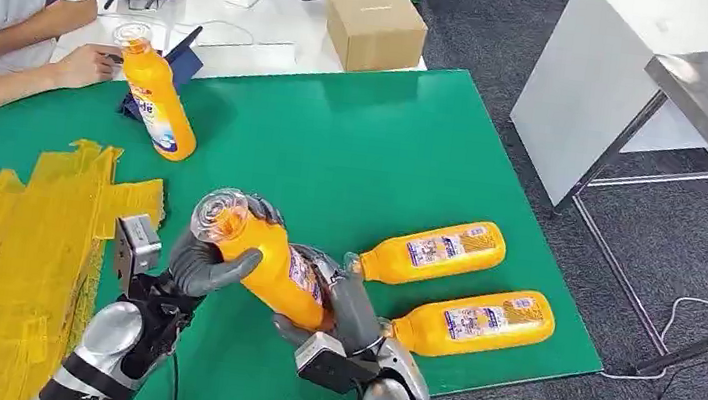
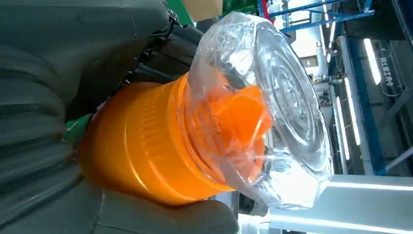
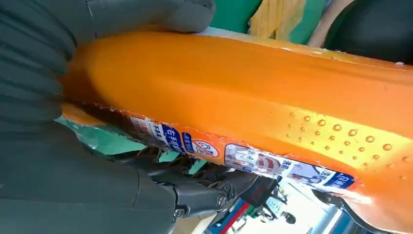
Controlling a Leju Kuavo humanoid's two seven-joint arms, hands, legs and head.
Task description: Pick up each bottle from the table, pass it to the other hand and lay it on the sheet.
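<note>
Held bottle [image 1: 268, 261]: orange body, clear cap, printed label; tilted, cap end up and to the left, gripped by both hands above the green worktop [image 1: 356, 150]. Two identical bottles [image 1: 435, 253] [image 1: 474, 322] lie flat side by side near the worktop's right edge. A fourth bottle [image 1: 157, 97] stands upright at far left. Yellow sheet [image 1: 7, 251]: crumpled, covering the near-left corner.

Four orange bottles: one held [image 1: 267, 266], one upright [image 1: 159, 97], two lying [image 1: 435, 253] [image 1: 475, 323]; one cardboard box [image 1: 376, 26].
</note>
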